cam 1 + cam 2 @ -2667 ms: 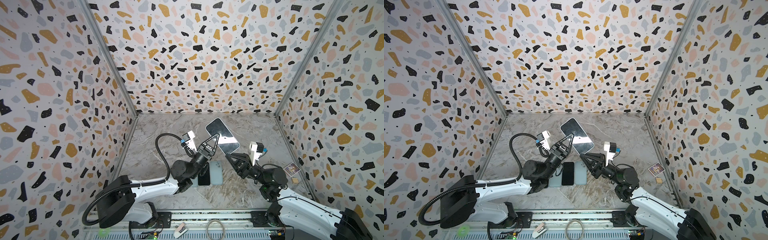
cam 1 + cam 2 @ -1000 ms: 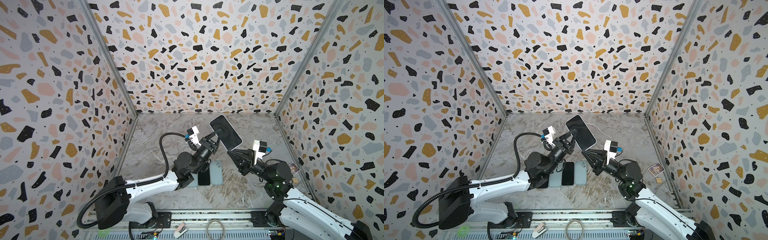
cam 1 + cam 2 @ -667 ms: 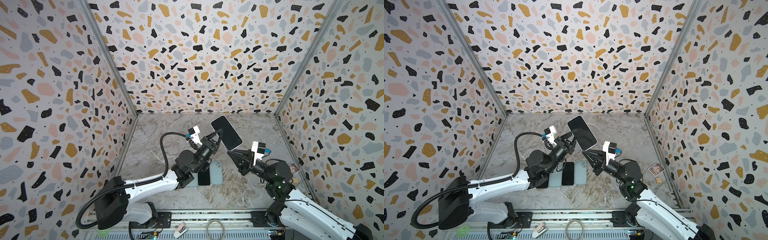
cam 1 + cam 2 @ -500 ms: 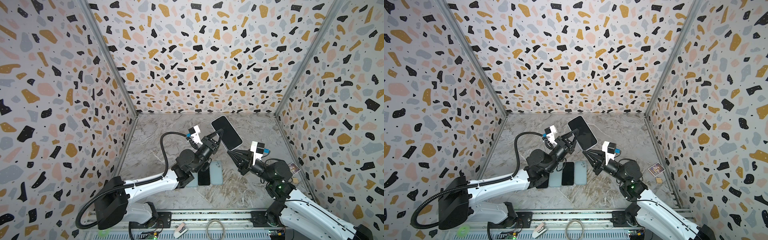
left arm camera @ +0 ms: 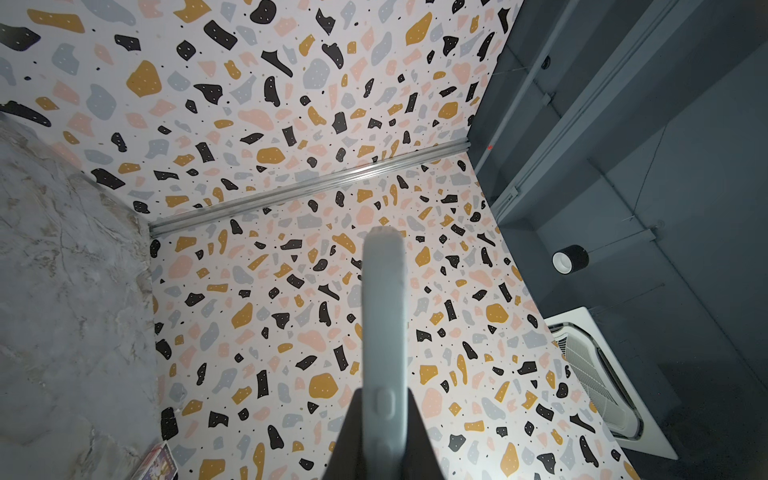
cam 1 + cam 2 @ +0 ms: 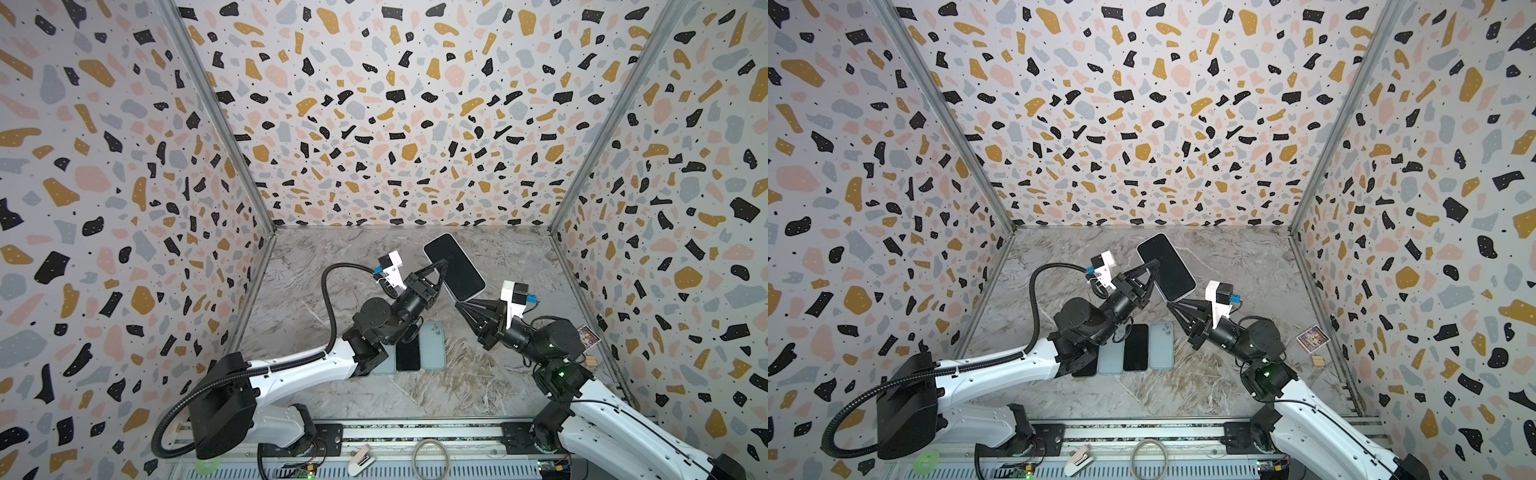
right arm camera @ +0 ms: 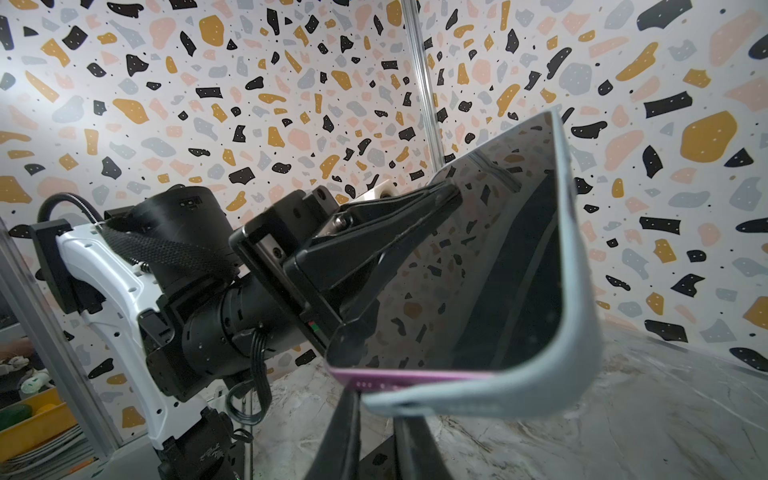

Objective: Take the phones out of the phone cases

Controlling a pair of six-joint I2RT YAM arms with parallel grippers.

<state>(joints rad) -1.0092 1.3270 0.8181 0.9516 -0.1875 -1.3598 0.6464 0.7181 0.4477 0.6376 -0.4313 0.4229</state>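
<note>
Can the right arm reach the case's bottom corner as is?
Likely yes: left fingers clamp the phone mid-edge, leaving the case free at its bottom corner; right fingers sit beside it.

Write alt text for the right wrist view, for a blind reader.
The left claw clamps a dark-screened phone tilted above the marble table, its pale blue phone case peeled off one corner to bare a pink edge. The right claw sits right at that corner.

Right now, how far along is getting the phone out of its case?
Done: the left gripper holds the phone off the table, and the case is peeled back at one corner, baring a pink edge. In hand: the right gripper sits at that corner. Left: most of the case is on the phone.
</note>
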